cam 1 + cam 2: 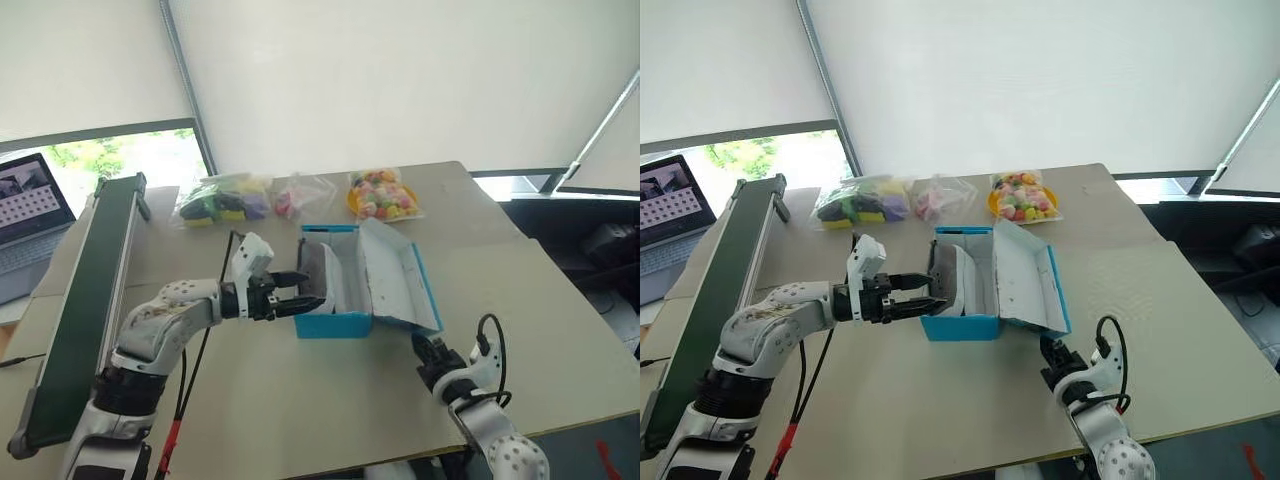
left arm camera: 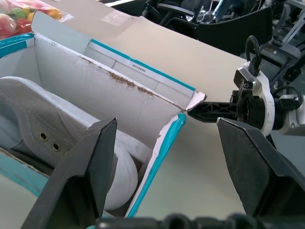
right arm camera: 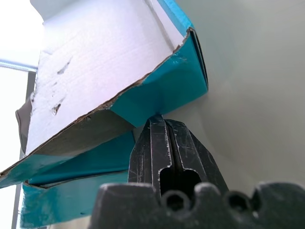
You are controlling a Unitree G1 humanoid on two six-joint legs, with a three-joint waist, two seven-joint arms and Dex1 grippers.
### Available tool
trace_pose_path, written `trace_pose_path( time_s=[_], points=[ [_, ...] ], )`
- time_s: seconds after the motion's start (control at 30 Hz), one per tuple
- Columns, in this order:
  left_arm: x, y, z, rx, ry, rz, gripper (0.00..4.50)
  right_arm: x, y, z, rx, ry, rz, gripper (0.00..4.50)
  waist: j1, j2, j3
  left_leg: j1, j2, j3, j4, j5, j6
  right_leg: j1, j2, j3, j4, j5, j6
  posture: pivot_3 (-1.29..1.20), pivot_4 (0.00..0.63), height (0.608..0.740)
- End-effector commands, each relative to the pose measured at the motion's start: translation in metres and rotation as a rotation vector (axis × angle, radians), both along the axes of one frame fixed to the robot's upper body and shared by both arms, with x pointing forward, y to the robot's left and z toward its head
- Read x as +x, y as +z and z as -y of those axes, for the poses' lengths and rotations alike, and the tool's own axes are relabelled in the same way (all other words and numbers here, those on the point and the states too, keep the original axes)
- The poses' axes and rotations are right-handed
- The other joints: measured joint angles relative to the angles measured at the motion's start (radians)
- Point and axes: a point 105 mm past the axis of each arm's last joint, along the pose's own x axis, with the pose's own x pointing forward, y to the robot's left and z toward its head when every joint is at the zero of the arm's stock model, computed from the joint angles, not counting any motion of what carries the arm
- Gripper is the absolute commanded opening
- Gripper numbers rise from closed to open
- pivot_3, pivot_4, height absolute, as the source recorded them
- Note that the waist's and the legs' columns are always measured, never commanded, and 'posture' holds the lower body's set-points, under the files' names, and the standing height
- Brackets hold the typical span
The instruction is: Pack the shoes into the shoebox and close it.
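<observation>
The right gripper has its two black fingers pressed flat together, holding nothing; in its own wrist view the closed tips sit right under the near corner of the shoebox lid, at or just short of the turquoise edge. The left gripper stands with its fingers spread wide and empty, pointing at the left end of the shoebox, its tips just beside the box wall. The shoebox rests open near the middle of the table, with its white-lined lid leaning out toward the right. Inside lie the shoes, pale upper and rounded white toe showing above the rim. At the table's far edge are clear bags of colourful items.
</observation>
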Motion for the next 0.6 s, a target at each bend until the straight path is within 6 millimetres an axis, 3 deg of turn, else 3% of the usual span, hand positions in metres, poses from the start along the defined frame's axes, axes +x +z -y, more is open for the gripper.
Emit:
trace_pose_path(
  time_s=[0.03, 0.17, 0.27, 0.4, 0.6],
  points=[
    [-0.001, 0.006, -0.016, 0.001, 0.051, 0.016, 3.59, 0.010, -0.008, 0.000, 0.091, -0.063, -0.007, 0.04, -0.001, 0.000, 0.000, 0.000, 0.001, 0.000, 0.000, 0.000, 0.000, -0.001, 0.001, 0.000, 0.000, 0.000, 0.000, 0.00, 0.150, 0.640],
    [-0.003, 0.004, -0.021, 0.004, 0.082, 0.013, 3.59, 0.023, 0.011, 0.003, 0.169, -0.117, 0.089, 0.04, 0.002, 0.002, 0.001, 0.005, 0.002, -0.002, 0.000, -0.001, 0.001, -0.002, 0.003, -0.001, 0.002, 0.001, -0.001, 0.00, 0.150, 0.640],
    [-0.006, 0.003, -0.029, -0.001, 0.132, 0.007, 3.59, 0.038, 0.057, -0.010, 0.269, -0.080, 0.278, 0.04, 0.003, 0.007, 0.004, 0.004, 0.001, -0.001, 0.000, -0.001, 0.001, -0.004, 0.002, 0.001, 0.002, 0.001, -0.002, 0.00, 0.150, 0.640],
    [-0.010, 0.003, -0.035, 0.001, 0.172, 0.006, 3.59, 0.046, 0.104, -0.035, 0.341, 0.048, 0.438, 0.04, 0.003, 0.011, 0.004, -0.004, 0.000, 0.001, 0.001, -0.001, 0.001, -0.016, 0.000, 0.006, 0.009, 0.002, -0.003, 0.00, 0.150, 0.640],
    [-0.012, 0.004, -0.040, 0.002, 0.210, 0.010, 3.59, 0.045, 0.152, -0.050, 0.423, 0.166, 0.616, 0.04, 0.024, 0.012, 0.004, -0.004, 0.001, -0.001, 0.001, -0.005, 0.004, -0.020, 0.001, 0.004, 0.015, 0.002, -0.003, 0.00, 0.150, 0.640]
  ],
)
